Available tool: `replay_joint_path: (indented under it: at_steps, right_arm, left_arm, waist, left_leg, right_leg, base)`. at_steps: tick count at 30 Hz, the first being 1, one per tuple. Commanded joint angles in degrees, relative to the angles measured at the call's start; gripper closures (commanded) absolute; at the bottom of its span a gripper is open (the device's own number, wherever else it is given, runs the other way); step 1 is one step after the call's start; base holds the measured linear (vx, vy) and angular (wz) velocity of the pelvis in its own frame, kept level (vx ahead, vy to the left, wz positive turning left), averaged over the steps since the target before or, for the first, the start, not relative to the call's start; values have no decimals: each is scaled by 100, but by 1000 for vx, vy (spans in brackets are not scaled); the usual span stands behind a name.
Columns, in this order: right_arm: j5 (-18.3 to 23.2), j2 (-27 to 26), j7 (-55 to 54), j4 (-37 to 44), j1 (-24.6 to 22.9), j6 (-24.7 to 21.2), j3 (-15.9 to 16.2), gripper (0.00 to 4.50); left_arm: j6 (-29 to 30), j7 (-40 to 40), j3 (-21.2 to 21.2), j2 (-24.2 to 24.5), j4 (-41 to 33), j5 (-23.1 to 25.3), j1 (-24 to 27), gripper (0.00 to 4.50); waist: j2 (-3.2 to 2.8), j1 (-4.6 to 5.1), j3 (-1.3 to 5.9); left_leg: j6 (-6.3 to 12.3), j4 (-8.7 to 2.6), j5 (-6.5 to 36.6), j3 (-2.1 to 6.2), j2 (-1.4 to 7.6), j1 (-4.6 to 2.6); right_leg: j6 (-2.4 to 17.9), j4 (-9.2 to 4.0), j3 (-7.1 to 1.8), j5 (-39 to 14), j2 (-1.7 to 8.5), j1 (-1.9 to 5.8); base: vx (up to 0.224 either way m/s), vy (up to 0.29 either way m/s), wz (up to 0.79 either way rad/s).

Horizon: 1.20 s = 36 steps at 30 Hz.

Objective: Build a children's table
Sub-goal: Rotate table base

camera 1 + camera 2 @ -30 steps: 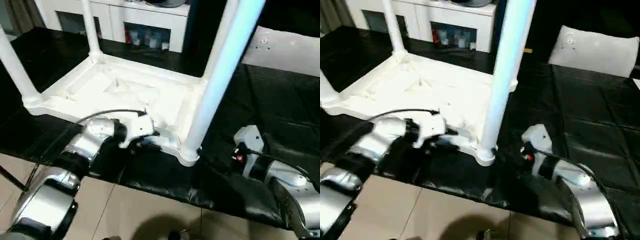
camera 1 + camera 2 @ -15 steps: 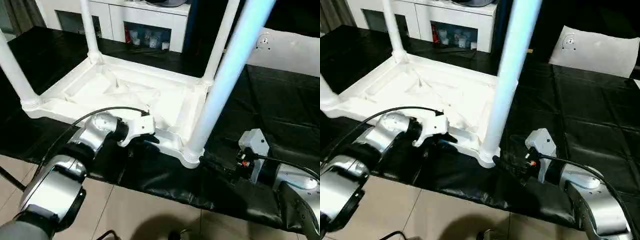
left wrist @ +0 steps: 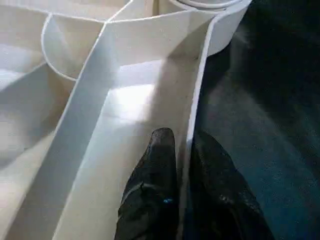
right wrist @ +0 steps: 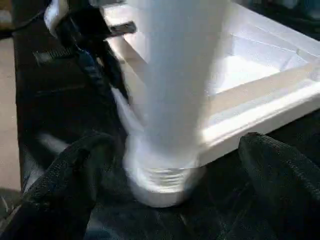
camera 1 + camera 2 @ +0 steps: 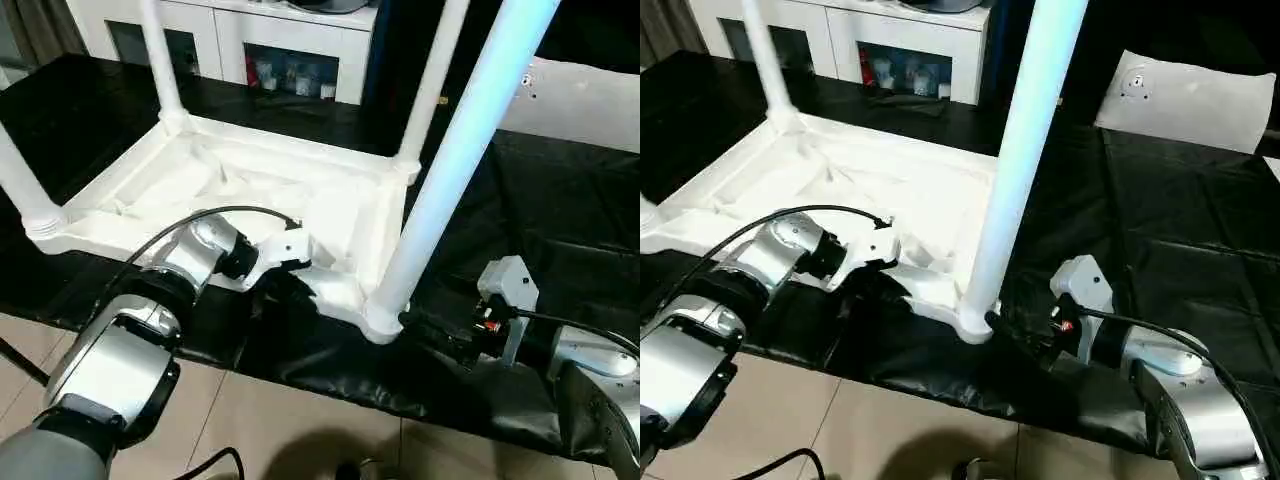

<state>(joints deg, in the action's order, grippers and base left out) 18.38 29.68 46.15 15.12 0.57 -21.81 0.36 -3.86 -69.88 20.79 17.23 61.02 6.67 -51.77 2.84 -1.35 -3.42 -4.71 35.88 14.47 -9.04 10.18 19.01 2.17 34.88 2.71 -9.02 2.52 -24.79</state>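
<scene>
Found the left pincer [image 3: 184,145] pinched shut across the thin rim wall of the children's table [image 5: 330,200], one finger inside the wall, the other outside it. Saw that table lying upside down on the black-covered tabletop [image 5: 560,220], ribbed underside up, stretching away beyond the pincer, with the near corner socket [image 5: 380,318] just ahead of the fingertips along the same wall. Counted four legs upright in their sockets, the near leg [image 5: 450,170] rising from that corner between the two pincers. Found the right pincer [image 4: 170,165] spread wide at the foot of that leg, a finger on each side of it and neither touching. Judged the build close to done, with the turning of the table by its rim as the step in hand. Best to keep the left grip firm on the rim so the table could not tip, to close the right pincer squarely round the leg low down, near the socket, and then to turn the table flat on the tabletop, without leaning the leg, since a tilted push risked levering the corner up.
</scene>
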Motion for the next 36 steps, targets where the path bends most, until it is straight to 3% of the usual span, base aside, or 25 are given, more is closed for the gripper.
replay_joint_path:
  at_steps: [1,2,4,5,6,9,10,12,14,15,16,18,20,21,24,25,26,28,31,34,36]
  right_arm:
    - [58,7,-80,175,-8,-7,-79,0]
    - [58,-3,-93,189,-18,-10,-68,0]
    - [48,-32,-107,162,-40,9,-11,0]
    - [42,-36,-110,151,-41,15,-1,0]
    - [1,-54,-120,92,-16,43,48,0]
    - [-55,-110,-160,-4,71,66,114,0]
    - [-80,-138,-184,-17,116,56,152,0]
    - [-106,-177,-219,-16,159,30,207,0]
    - [-110,-183,-226,-13,163,26,216,0]
    - [-283,-174,-255,-91,220,100,374,0]
    - [-296,-173,-257,-97,224,106,387,0]
    - [-318,-221,-286,-95,249,73,459,0]
    - [-312,-235,-288,-86,247,63,470,0]
    - [-300,-250,-263,-102,267,74,488,0]
    - [-345,-209,-206,-286,398,124,530,0]
    - [-349,-201,-187,-309,419,128,542,0]
    - [-349,-201,-187,-309,419,128,542,0]
    - [-338,-166,-65,-420,544,143,592,0]
    - [-365,-160,-13,-482,616,147,638,0]
    - [-377,-168,-7,-506,650,159,663,0]
    - [-381,-165,-6,-509,644,169,671,0]
  left_arm:
    - [554,820,-551,141,-116,-244,291,435]
    - [634,797,-608,153,-266,-297,397,435]
    - [673,591,-556,275,-966,-281,904,436]
    - [666,543,-538,295,-1084,-277,988,445]
    - [629,345,-473,365,-1481,-306,1251,445]
    - [298,-22,-268,544,-2111,-312,1659,448]
    - [188,-167,-149,644,-2339,-277,1810,448]
    - [-40,-210,-99,715,-2373,-234,1886,448]
    - [-80,-215,-95,726,-2375,-228,1898,448]
    - [-364,-120,-127,801,-2233,-109,1932,448]
    - [-383,-112,-126,813,-2227,-97,1937,448]
    - [-422,-70,-229,896,-2293,-157,2043,448]
    - [-402,-57,-274,909,-2361,-193,2089,448]
    - [-368,-42,-311,939,-2449,-230,2133,448]
    - [222,-100,-533,826,-2716,-603,2145,448]
    - [324,-134,-595,782,-2780,-723,2146,422]
    - [324,-134,-595,782,-2780,-723,2146,394]
    - [446,-216,-631,693,-3016,-930,2148,391]
    - [644,-223,-614,641,-3175,-964,2178,352]
    - [723,-90,-598,610,-3126,-832,2165,343]
    - [692,-57,-522,673,-3054,-696,2177,343]
  waist:
    - [61,-78,387]
    - [61,-61,388]
    - [134,6,391]
    - [79,22,396]
    - [63,38,388]
    - [31,33,377]
    - [91,33,372]
    - [-16,16,355]
    - [5,-2,349]
    - [21,-43,346]
    - [12,-62,355]
    - [64,-81,365]
    - [56,-75,364]
    - [102,-73,364]
    - [109,-63,359]
    - [112,-56,368]
    - [172,-57,376]
    - [146,-75,391]
    - [114,-86,402]
    - [172,-76,404]
    - [178,-82,409]
  left_leg:
    - [441,-396,186,50,137,181]
    - [436,-394,174,52,132,186]
    - [502,-386,152,46,109,188]
    - [511,-400,117,60,149,187]
    - [564,-400,186,39,163,148]
    - [566,-428,335,48,209,138]
    - [567,-441,343,48,214,149]
    - [527,-446,448,39,203,111]
    - [480,-448,593,25,198,81]
    - [443,-455,615,31,197,79]
    - [433,-458,591,37,198,78]
    - [380,-477,558,52,207,109]
    - [362,-481,562,56,213,117]
    - [361,-475,562,54,201,118]
    - [365,-465,554,47,184,120]
    - [362,-460,510,47,172,133]
    - [370,-453,471,38,173,137]
    - [420,-450,340,36,185,126]
    - [447,-467,226,39,256,86]
    - [489,-460,109,29,251,90]
    - [502,-456,119,30,239,102]
  right_leg:
    - [718,-484,-239,-1869,453,567]
    - [701,-482,-238,-1893,454,573]
    - [620,-515,-247,-2064,437,548]
    - [689,-477,-260,-1989,464,538]
    - [751,-497,-256,-1992,444,472]
    - [776,-495,-257,-2096,472,455]
    - [738,-501,-260,-2147,474,458]
    - [650,-532,-258,-2378,460,398]
    - [544,-568,-254,-2613,452,378]
    - [419,-584,-255,-2799,463,374]
    - [390,-577,-252,-2803,468,375]
    - [294,-549,-256,-2753,488,397]
    - [291,-541,-259,-2710,493,392]
    - [245,-541,-254,-2771,486,395]
    - [218,-560,-254,-2937,495,371]
    - [203,-558,-251,-2957,491,386]
    - [187,-556,-254,-2936,493,390]
    - [288,-511,-256,-2636,489,379]
    - [669,-431,-258,-1838,486,359]
    - [939,-372,-267,-1235,495,401]
    - [947,-372,-275,-1251,510,428]
  base:
    - [0,0,0]
    - [0,0,0]
    - [0,0,0]
    - [0,0,0]
    - [0,0,0]
    - [0,0,0]
    - [0,0,0]
    - [0,0,0]
    - [0,0,0]
    - [0,0,0]
    - [0,0,0]
    - [0,0,0]
    - [0,0,0]
    - [0,0,0]
    - [0,0,0]
    - [0,0,0]
    - [0,0,0]
    - [0,0,0]
    - [0,0,0]
    - [0,0,0]
    - [0,0,0]
